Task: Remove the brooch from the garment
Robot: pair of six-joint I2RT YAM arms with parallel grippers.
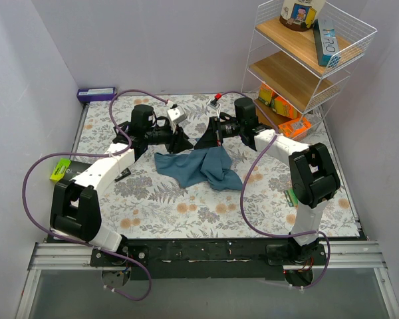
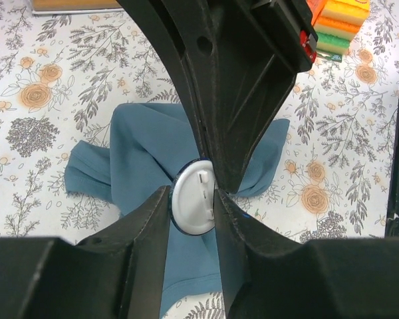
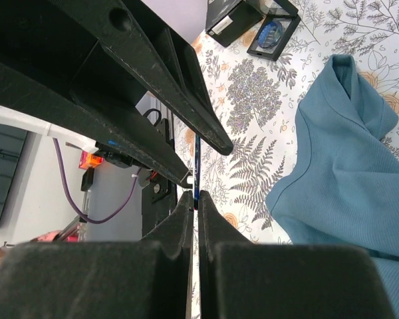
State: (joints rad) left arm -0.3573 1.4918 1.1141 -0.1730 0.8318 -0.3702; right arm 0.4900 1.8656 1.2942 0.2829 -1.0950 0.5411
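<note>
The brooch (image 2: pixel 193 203) is a small round pin, its white back and clasp facing the left wrist camera. It hangs in the air above the garment (image 1: pixel 199 166), a teal T-shirt crumpled on the floral table (image 1: pixel 159 206). My left gripper (image 2: pixel 193 199) is shut on the brooch, a finger against each side edge. My right gripper (image 3: pixel 194 198) pinches the same brooch (image 3: pixel 195 169), seen edge-on as a thin dark line. Both grippers meet fingertip to fingertip just behind the shirt, left gripper (image 1: pixel 188 141) facing right gripper (image 1: pixel 203 141). The shirt (image 3: pixel 346 166) lies apart from the pin.
A white wire shelf (image 1: pixel 299 66) stands at the back right, with orange and yellow sponges (image 1: pixel 294 126) at its foot. A purple box (image 1: pixel 96 93) lies at the back left. A green object (image 1: pixel 60 169) and a small black piece (image 1: pixel 123 175) sit by the left arm.
</note>
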